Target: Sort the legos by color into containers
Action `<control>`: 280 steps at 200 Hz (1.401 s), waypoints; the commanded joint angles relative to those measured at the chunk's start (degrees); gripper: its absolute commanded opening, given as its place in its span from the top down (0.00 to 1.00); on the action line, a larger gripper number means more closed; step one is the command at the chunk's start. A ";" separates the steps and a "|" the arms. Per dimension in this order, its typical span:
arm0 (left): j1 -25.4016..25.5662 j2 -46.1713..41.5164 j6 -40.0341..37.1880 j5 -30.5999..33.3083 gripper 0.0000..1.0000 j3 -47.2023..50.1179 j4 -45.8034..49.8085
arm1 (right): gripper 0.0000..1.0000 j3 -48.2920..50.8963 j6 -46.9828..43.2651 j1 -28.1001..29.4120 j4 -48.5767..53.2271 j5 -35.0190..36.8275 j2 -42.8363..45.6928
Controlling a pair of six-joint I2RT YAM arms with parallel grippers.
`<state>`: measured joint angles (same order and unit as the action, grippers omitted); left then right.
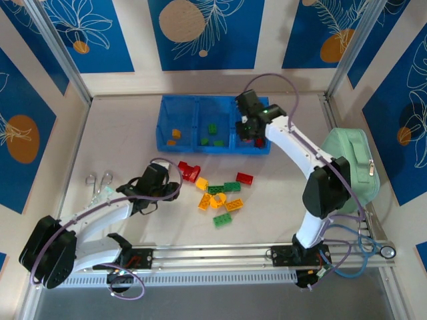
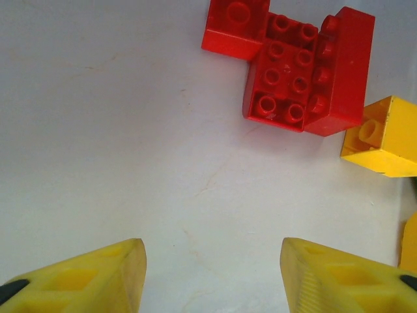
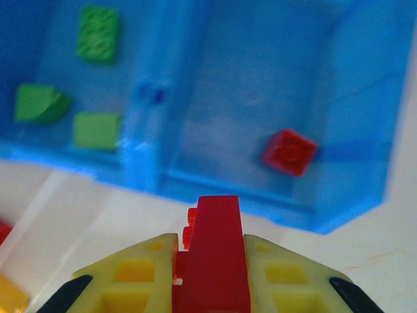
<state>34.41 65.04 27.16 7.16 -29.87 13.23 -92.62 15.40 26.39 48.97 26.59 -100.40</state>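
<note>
you'll find the blue translucent bin (image 1: pixel 181 149) at the back of the surface. orange bricks (image 1: pixel 175 135) lie in its left compartment, green bricks (image 1: pixel 212 130) in the middle one, and one red brick (image 3: pixel 290 152) in the right. a second red brick (image 3: pixel 217 222) stands on edge, pinched in the jaws of the right gripper (image 3: pixel 212 261), near that right compartment. the loose pile (image 1: pixel 217 197) of red, yellow, orange and green bricks lies nearer you.
</note>
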 commanded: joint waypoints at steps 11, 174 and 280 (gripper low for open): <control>0.65 -1.39 0.96 0.58 0.43 0.85 -0.14 | 0.81 -2.78 3.19 -3.96 -0.60 -3.79 -4.24; 1.08 1.00 0.88 0.14 0.43 -3.00 0.61 | 0.46 -16.89 4.36 -3.42 4.30 -6.59 -11.24; -2.59 15.97 0.06 -5.78 0.39 -16.27 0.49 | 0.44 13.29 7.59 -0.28 -7.85 -10.19 10.47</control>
<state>33.36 76.99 28.18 4.34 -41.23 12.86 -85.60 20.67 25.56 44.47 18.55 -93.08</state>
